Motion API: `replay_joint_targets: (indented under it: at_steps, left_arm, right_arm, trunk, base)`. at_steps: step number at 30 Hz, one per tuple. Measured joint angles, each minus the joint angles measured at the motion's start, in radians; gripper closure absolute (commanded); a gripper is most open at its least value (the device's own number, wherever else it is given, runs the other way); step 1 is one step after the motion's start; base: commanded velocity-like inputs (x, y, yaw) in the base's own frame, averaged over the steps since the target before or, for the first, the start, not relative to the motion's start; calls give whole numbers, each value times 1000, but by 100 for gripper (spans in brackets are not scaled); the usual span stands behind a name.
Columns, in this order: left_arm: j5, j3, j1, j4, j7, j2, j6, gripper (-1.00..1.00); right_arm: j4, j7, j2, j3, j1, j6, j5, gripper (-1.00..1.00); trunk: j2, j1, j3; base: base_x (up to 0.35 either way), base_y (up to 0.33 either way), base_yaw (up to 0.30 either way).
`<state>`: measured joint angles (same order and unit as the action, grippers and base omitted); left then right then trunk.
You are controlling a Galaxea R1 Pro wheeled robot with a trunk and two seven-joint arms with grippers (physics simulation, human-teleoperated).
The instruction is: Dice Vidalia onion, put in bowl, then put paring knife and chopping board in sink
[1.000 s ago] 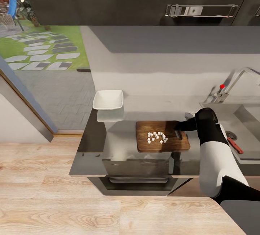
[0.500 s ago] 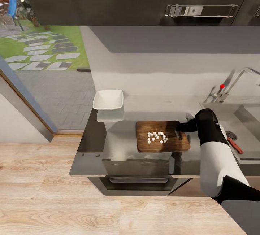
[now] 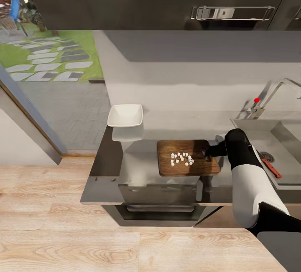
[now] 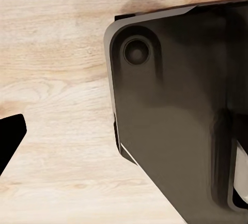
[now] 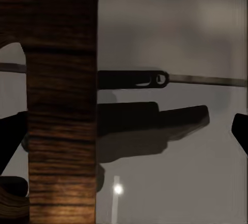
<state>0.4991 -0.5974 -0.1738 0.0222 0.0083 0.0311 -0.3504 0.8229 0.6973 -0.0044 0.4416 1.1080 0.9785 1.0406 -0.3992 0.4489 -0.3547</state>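
Observation:
The chopping board lies on the countertop with the diced onion, a cluster of tiny white cubes, at its middle. My right gripper is at the board's right end, by the handle slot. In the right wrist view the gripper is open, its fingers wide apart, with the board's edge between them, close to one finger. The white bowl stands behind and to the left of the board. The red-handled paring knife lies in the sink. One dark finger of the left gripper hangs over wood floor.
A chrome tap with a red knob rises behind the sink. Dark wall cabinets hang overhead. A glass door at the left opens onto a garden. The left wrist view also shows my dark base over the floor.
My right arm has shifted slightly, bringing the gripper a little lower and closer onto the board's right end. Board, onion cubes, bowl and knife have stayed put.

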Motion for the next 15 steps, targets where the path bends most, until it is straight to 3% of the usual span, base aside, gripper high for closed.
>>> replay_joint_targets:
  at_steps: [15]
  left_arm:
    - [0,0,0,0,0,0,0,-100]
  right_arm:
    - [0,-3,0,2,0,-9,3,-100]
  trunk:
    - [0,0,0]
  base:
    - [0,0,0]
